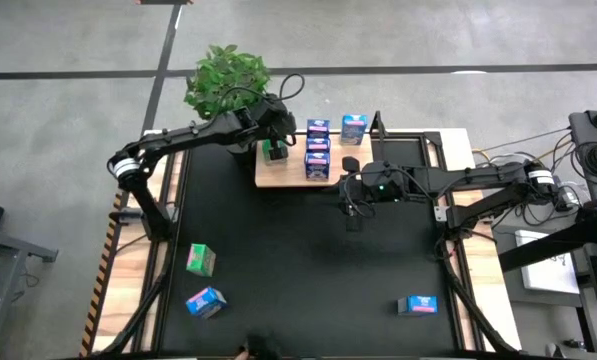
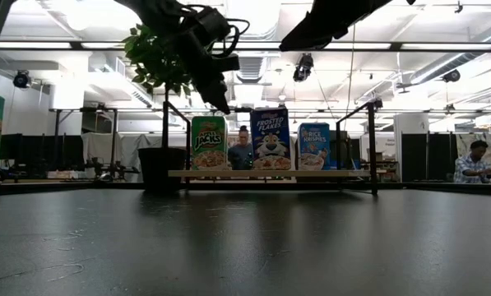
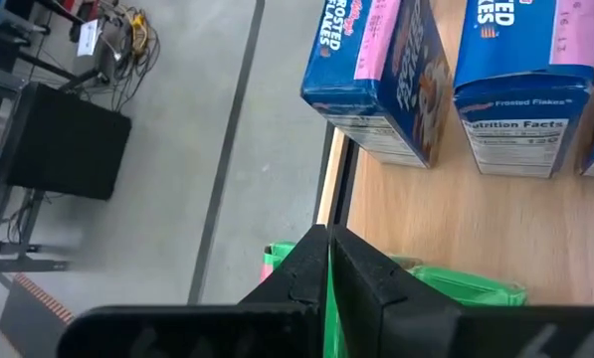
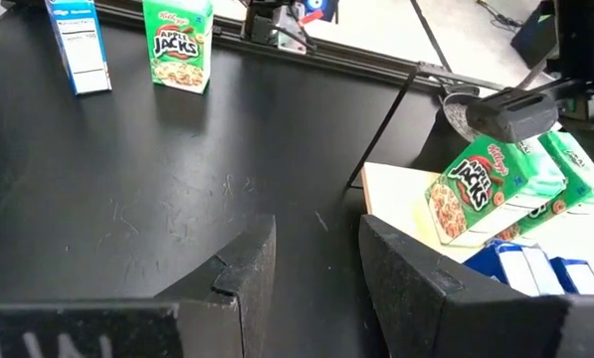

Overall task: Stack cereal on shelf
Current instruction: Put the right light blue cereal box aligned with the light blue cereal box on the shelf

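1. The left gripper (image 3: 328, 288) hangs over the left end of the wooden shelf (image 1: 288, 172) with its fingers pressed together and nothing between them; directly beneath sits a green carton (image 1: 273, 151), standing on the board and free of the fingers.

2. The right gripper (image 4: 316, 264) hovers above the black mat (image 1: 308, 270) just in front of the shelf, its fingers parted to a middling gap and holding nothing.

3. On the shelf, blue cartons (image 1: 318, 150) stand in a column beside the green one, and another blue carton (image 1: 354, 127) stands near the far edge; the low view shows a green box and two blue ones upright in a row.

4. Three cartons are yet to be stacked: a green box (image 1: 200, 260) and a blue box (image 1: 206, 301) at the near left of the mat, and a blue one (image 1: 418, 304) lying at the near right.

5. Judging by the empty, shut fingers over the placed green carton, the step in hand looks like the retreat after setting it down.

6. To do it well, the left arm should lift straight up before swinging away, since the blue column stands just beside the green carton and a potted plant (image 1: 226, 75) crowds the shelf's corner.

7. The near-left cartons suit the left arm; the lone blue one suits the right.
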{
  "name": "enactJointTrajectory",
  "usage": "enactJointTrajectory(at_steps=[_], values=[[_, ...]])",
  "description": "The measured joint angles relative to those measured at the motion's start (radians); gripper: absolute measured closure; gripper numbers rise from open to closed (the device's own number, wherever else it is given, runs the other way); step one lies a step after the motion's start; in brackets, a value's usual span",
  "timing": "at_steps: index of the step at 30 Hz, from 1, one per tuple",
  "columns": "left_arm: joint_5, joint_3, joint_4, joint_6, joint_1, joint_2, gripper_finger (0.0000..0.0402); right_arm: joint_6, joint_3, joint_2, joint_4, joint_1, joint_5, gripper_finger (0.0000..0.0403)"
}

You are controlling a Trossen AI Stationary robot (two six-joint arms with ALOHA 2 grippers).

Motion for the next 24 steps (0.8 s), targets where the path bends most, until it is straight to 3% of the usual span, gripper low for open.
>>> enactJointTrajectory(at_steps=[12,21,24], values=[[0.036,0.0,-0.031,-0.025,-0.068,-0.044,0.0401,0.081,0.003,-0.004,-0.036,0.008,-0.001,0.0264],[0.04,0.0,-0.153,-0.117,-0.244,-0.16,0.0402,0.359,0.157,-0.005,-0.491,0.131,-0.022,0.0264],[0.106,0.0,-0.196,-0.162,-0.305,-0.208,0.0402,0.492,0.208,-0.005,-0.658,0.195,-0.035,0.0264]])
